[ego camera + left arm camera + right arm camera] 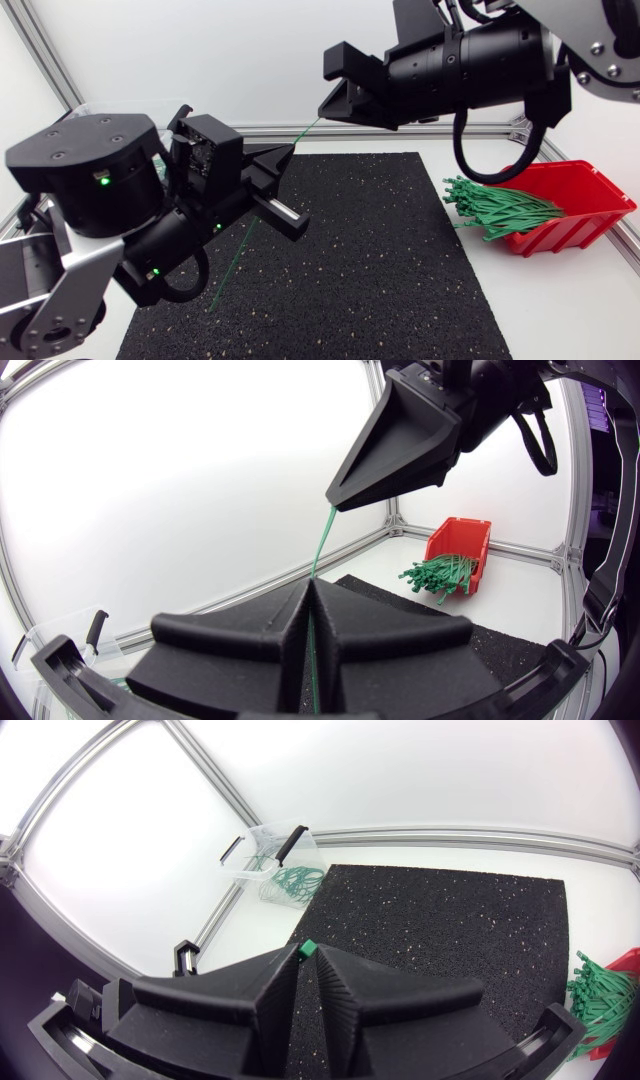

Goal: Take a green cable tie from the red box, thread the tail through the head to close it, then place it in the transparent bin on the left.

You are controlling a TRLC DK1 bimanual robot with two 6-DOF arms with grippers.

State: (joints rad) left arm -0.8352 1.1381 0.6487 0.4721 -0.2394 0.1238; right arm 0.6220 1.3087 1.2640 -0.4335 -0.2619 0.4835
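Note:
A single green cable tie hangs slanted above the black mat. My left gripper is shut on it partway along; in the left wrist view the green cable tie runs through the closed left gripper. Its upper end reaches my right gripper, whose narrow jaws pinch the tie's head. The right gripper hangs just ahead of the left one. The red box at the right holds a bundle of green ties. The transparent bin stands at the far left corner.
Looped green ties lie in the transparent bin. An aluminium frame rail borders the table's back edge. My left arm's bulky joint fills the left side over the mat's edge.

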